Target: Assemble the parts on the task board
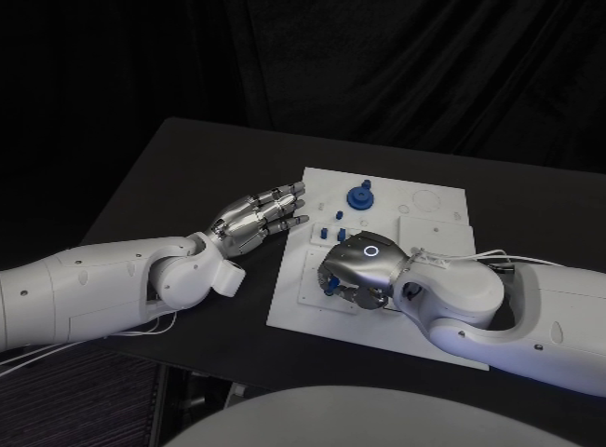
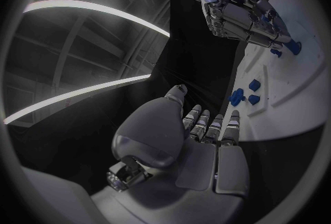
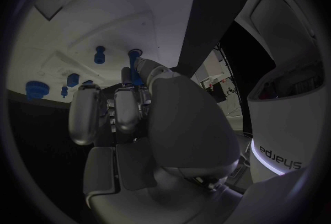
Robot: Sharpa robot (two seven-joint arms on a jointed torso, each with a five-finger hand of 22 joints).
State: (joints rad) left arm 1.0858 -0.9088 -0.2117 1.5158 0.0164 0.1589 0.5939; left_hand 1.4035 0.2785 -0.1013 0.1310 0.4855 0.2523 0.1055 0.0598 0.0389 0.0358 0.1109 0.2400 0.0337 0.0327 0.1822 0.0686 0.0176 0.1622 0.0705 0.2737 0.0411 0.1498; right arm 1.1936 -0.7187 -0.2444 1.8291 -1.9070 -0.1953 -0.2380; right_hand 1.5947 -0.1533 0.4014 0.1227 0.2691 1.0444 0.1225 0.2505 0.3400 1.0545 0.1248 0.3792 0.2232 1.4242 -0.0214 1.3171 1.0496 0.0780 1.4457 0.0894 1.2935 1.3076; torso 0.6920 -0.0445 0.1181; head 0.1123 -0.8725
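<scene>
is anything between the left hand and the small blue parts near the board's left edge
Nothing visible. The left hand hovers open beside the task board, fingers toward the small blue parts, with only bare board between. The right hand works lower on the board, off that line.

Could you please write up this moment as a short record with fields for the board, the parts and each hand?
surface: black table
task board: white plate in the middle of the table
parts: blue gear-like piece at the board's far side; small blue pieces lying nearer the middle
left hand: left hand hovers at the board's left edge, fingers spread, holding nothing
right hand: right hand is over the board's near half, fingers curled down around a blue peg
progress: assembly not finished; loose pieces remain
</scene>
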